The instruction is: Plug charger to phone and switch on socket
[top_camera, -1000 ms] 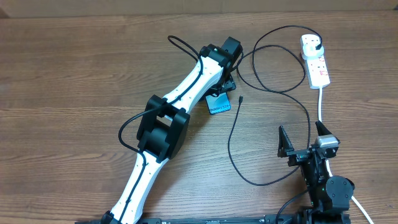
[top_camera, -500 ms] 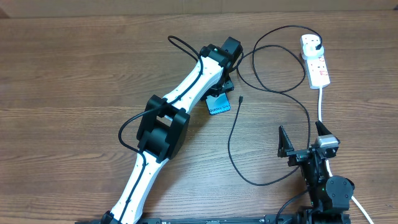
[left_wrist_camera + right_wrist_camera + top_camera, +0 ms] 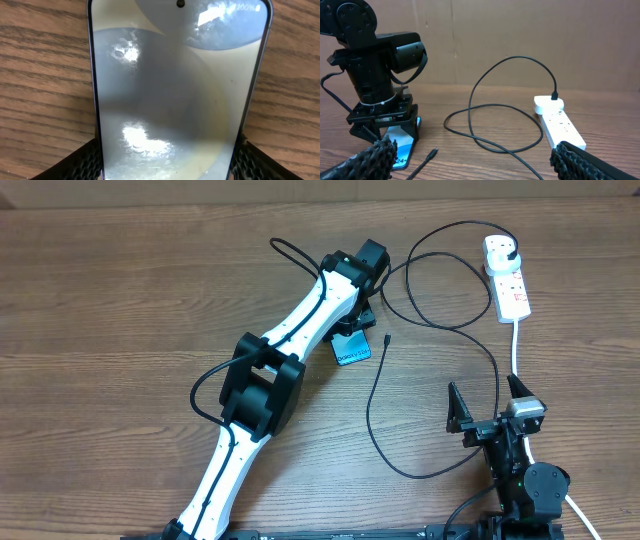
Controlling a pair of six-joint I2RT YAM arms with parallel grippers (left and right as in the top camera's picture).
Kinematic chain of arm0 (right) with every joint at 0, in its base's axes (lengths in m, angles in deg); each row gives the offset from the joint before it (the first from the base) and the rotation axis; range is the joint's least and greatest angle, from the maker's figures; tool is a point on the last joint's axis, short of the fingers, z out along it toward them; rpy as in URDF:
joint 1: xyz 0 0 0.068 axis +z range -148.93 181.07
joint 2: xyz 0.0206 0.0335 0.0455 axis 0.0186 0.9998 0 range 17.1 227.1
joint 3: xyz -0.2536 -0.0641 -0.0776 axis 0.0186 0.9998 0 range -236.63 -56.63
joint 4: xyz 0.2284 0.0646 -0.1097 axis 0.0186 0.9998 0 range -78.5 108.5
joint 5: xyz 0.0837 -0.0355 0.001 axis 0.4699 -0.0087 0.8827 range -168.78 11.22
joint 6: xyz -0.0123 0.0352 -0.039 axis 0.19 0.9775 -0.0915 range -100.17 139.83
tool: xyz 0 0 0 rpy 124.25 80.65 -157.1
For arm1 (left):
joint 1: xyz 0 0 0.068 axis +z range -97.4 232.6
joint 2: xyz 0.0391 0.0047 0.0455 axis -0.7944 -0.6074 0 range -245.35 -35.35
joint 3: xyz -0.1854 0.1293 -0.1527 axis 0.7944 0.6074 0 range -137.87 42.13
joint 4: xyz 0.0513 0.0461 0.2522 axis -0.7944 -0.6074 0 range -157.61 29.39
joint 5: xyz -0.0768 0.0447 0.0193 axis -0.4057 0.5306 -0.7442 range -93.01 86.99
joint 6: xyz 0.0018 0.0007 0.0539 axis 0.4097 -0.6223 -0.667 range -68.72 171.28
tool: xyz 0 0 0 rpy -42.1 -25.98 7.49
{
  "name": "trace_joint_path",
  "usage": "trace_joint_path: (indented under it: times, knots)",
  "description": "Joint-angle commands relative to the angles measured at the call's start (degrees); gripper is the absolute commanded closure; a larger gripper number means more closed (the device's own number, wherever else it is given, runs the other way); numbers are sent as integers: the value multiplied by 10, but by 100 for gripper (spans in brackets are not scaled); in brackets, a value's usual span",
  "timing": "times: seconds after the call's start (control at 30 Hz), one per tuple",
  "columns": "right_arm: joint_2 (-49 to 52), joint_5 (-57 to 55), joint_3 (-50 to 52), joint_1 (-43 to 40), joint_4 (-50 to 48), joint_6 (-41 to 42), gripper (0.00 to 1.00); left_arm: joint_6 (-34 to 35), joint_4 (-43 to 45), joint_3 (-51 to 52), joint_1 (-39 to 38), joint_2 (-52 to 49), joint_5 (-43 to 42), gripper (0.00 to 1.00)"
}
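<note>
Left gripper (image 3: 167, 149): fingers (image 3: 85, 162) pressed to both side edges of the phone (image 3: 175, 90) between them. Right gripper (image 3: 472, 152): spread wide, nothing held

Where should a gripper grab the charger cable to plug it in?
Just behind the connector tip, from straight above, jaws straddling the cable: it lies flat and loose on the table beside the phone.

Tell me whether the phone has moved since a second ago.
No. In the overhead view the phone keeps the same spot, left of and below the socket.
</note>
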Motion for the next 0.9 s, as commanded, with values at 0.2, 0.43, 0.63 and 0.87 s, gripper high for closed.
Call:
trace_joint_path:
  times: [0.2,0.43,0.63,0.87]
  knots:
    - [-7,3,6,3,-2,2,0,2,-7,21,16,-16,-52,33]
    - [-7,3,6,3,-2,2,0,1,-12,19,30,-16,-81,32]
    - [-7,3,6,3,-2,2,0,-10,-26,1,33,-13,-81,32]
    - [-7,3,6,3,-2,2,0,-10,-38,-19,33,-3,-81,32]
